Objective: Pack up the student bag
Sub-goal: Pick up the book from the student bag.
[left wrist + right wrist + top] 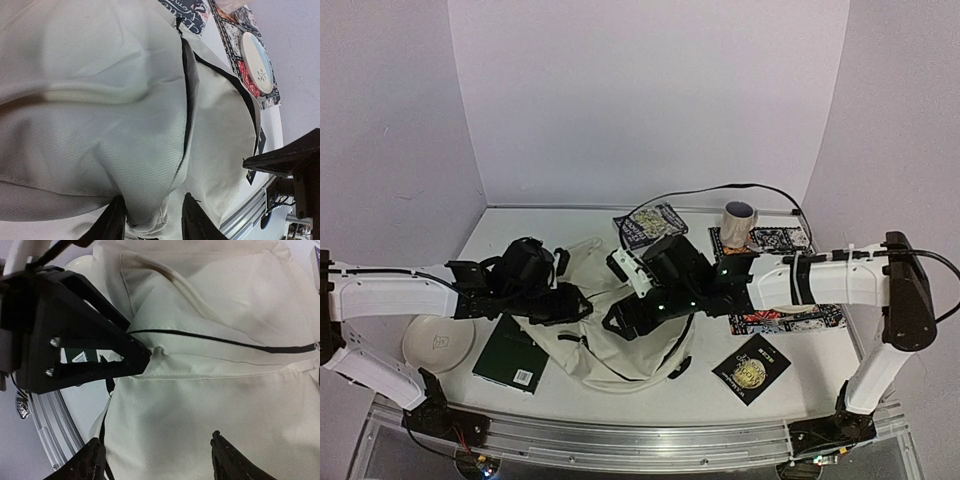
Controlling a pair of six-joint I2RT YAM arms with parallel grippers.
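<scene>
From above, the student bag (620, 350) lies slumped at the centre of the surface (800, 395), one cream container with both arms meeting over it. What is inside it does not show. The left pincer (577, 303) and the right pincer (618, 322) both point down at the bag's upper part, near each other. Three books lie outside the bag: a dark green one (512, 355) at lower left, touching the bag's edge, a black one with a gold disc (752, 367) at lower right, and a patterned one (650, 225) at top centre. There is one white plate (438, 342) at far left. One mug (738, 222) stands on the far end of one patterned mat (790, 320) at right, its inside too dark to read. In the left wrist view the bag (100, 100) fills the frame, a black zipper line curving down the middle. The left pincer (150, 226) stands apart at the bottom edge with a fold of fabric between its fingers (112, 222) — whether they press on it I cannot tell. The mat (250, 90) shows at upper right with a pale round dish (257, 62) on it. In the right wrist view the right pincer (160, 460) stands wide apart over bare cream fabric (210, 405), holding nothing. The left pincer's black body fills the upper left, its tip on the zipper line.
</scene>
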